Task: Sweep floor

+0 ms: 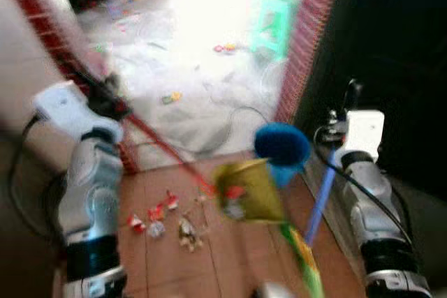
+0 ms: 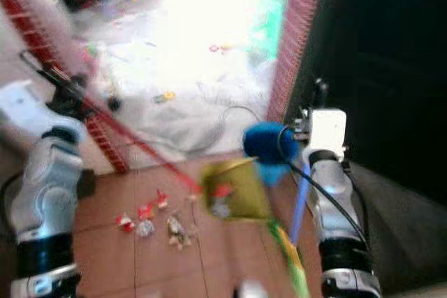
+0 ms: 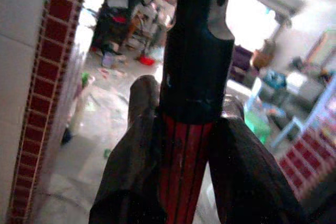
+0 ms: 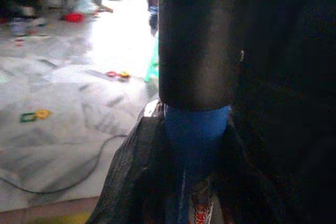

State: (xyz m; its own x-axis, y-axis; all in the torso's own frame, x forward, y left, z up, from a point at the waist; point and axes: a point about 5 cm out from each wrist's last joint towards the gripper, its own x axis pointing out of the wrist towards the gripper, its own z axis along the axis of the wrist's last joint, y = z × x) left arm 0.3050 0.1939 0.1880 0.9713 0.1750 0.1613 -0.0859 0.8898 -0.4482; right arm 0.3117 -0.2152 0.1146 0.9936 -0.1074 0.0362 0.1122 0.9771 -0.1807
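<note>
**A:** What is each arm holding?

**B:** The left gripper (image 3: 181, 145) has both black fingers clamped on a red dustpan handle (image 1: 164, 148). The handle slants down across a brown tiled floor (image 1: 230, 256). The right gripper (image 4: 191, 150) is clamped on a blue handle (image 1: 320, 200), which stands almost upright beside the right arm.

**A:** Where is the dirt?

**B:** A small pile of litter (image 1: 167, 221), red and pale scraps, lies on the brown tiles near the lower end of the red handle. A blurred yellow dustpan (image 1: 248, 190) sits just beside it. Beyond, more scraps dot a pale marble floor (image 1: 202, 75) near a green stool (image 1: 276, 22).
</note>
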